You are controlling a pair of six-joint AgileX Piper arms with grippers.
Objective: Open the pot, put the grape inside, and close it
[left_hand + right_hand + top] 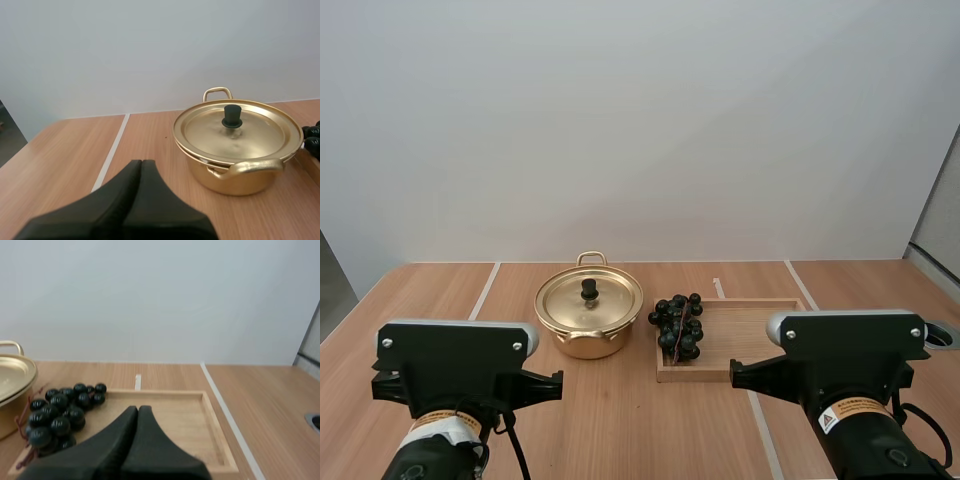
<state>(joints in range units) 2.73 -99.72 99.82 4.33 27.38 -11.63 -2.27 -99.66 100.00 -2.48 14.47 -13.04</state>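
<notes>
Holding nothing w/ L gripper [141, 162] or R gripper [138, 408], both fingers-together, short of lidded pot [588, 320] & grapes [680, 322] at L end of wooden tray [755, 328].

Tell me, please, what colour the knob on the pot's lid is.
The knob is black, clearest in the left wrist view.

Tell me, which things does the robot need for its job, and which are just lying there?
Needed for the job:
pot
lid, on the pot
bunch of grapes

Just there:
wooden tray, under the grapes
table
</notes>
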